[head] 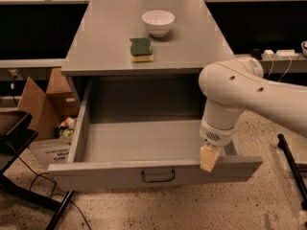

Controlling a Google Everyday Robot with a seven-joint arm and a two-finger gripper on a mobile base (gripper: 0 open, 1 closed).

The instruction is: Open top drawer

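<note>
The top drawer point(144, 143) is a wide grey metal box pulled far out from under the grey cabinet top point(105, 51). Its inside is bare. Its front panel point(96, 176) carries a small dark bail handle point(158, 177) at the centre. My white arm reaches in from the right, and my gripper point(209, 158) hangs over the right part of the drawer's front edge, its cream-coloured tip touching or just above the panel's top rim. The gripper is to the right of the handle and above it.
A white bowl point(158, 22) and a green-and-yellow sponge point(141, 49) sit on the cabinet top. An open cardboard box point(41, 107) with items stands on the floor at left. A dark stand point(14, 133) is at far left, a black leg point(292, 166) at right.
</note>
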